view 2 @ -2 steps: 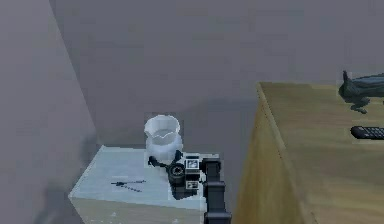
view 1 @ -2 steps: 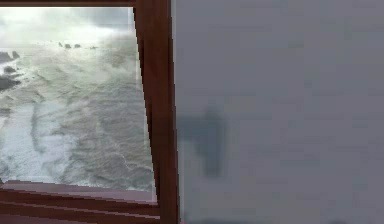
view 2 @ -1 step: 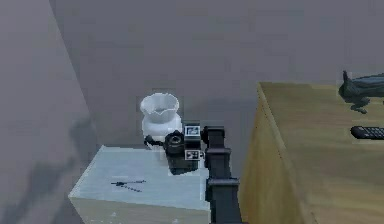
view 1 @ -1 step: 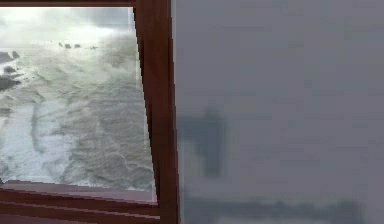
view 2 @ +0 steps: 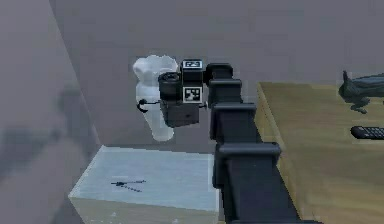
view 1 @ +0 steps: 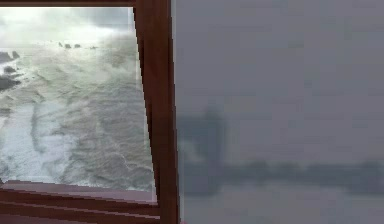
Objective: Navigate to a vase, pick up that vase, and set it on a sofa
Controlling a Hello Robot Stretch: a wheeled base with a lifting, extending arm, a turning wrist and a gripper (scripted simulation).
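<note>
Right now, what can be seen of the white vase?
The vase is white and smooth, ceramic by its look, with a rounded top narrowing to a foot. It is upright, hanging at the far end of the gripper, clear of the pale block below. The gripper's dark body covers its right side.

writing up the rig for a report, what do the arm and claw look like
The arm is a dark, square-sectioned bar built of stepped, nested segments. At its far end sit two small white squares with black marks. Beside them, the claw has a compact dark body and two thin dark fingers.
</note>
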